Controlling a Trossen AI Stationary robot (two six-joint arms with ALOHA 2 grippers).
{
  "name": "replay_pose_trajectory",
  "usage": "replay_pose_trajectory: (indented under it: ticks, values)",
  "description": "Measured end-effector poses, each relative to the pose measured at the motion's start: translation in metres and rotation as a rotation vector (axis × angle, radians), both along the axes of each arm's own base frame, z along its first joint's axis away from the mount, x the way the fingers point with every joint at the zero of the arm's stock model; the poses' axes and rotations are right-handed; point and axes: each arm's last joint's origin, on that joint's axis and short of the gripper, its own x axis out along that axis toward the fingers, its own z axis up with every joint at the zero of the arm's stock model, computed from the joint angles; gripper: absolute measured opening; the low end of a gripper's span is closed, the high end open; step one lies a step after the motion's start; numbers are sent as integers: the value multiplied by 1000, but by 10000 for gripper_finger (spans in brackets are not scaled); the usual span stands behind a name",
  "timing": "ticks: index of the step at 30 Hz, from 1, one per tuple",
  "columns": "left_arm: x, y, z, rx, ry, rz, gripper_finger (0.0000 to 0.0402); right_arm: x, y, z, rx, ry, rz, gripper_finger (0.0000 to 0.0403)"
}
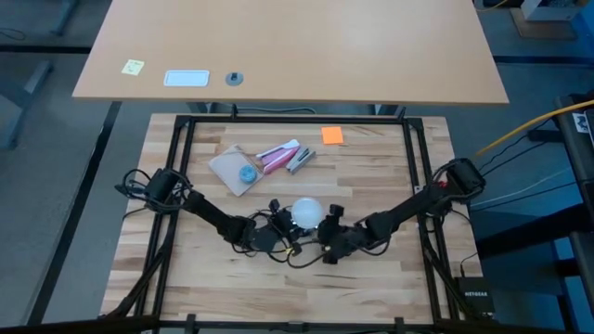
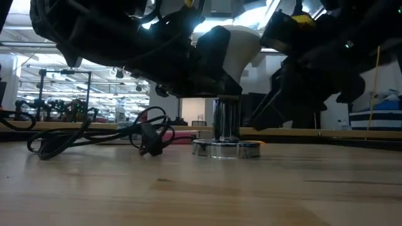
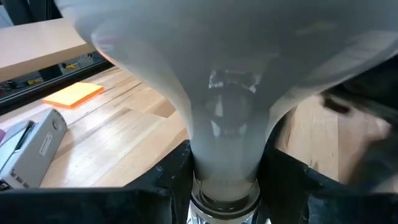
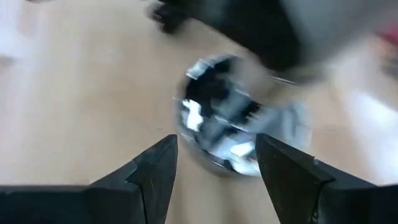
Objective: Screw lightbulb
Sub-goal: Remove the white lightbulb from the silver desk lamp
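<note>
near the table's front middle, the lightbulb (image 1: pixel 307 212) is standing upright on the silvery socket (image 2: pixel 225 125) — the left gripper (image 3: pixel 225 180) is clamping its neck from both sides, while the right gripper (image 4: pixel 216 163) is hanging spread apart just beside the socket's base.

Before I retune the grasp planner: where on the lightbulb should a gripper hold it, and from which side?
Probably at the narrow neck, just above the silvery socket, coming level from the side. The lightbulb stands upright, its round globe wide and smooth, its neck tapering. The left gripper clasps it there.
</note>
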Motion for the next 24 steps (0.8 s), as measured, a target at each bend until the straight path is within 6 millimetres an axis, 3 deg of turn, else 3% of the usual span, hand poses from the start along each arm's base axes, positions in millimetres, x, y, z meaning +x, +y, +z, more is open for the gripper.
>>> replay_pose_trajectory:
  ticks: [8, 18, 24]
  values:
    - [-2, -10, 1, -23, -14, -54, 141, -18, -18, 13, -241, 101, -165, 221]
    - [-6, -22, 2, -57, -47, -94, 141, 3, -42, -6, -169, 117, -150, 220]
    - [-6, -22, 3, -54, -49, -88, 141, 15, -46, -15, -116, 88, -93, 220]
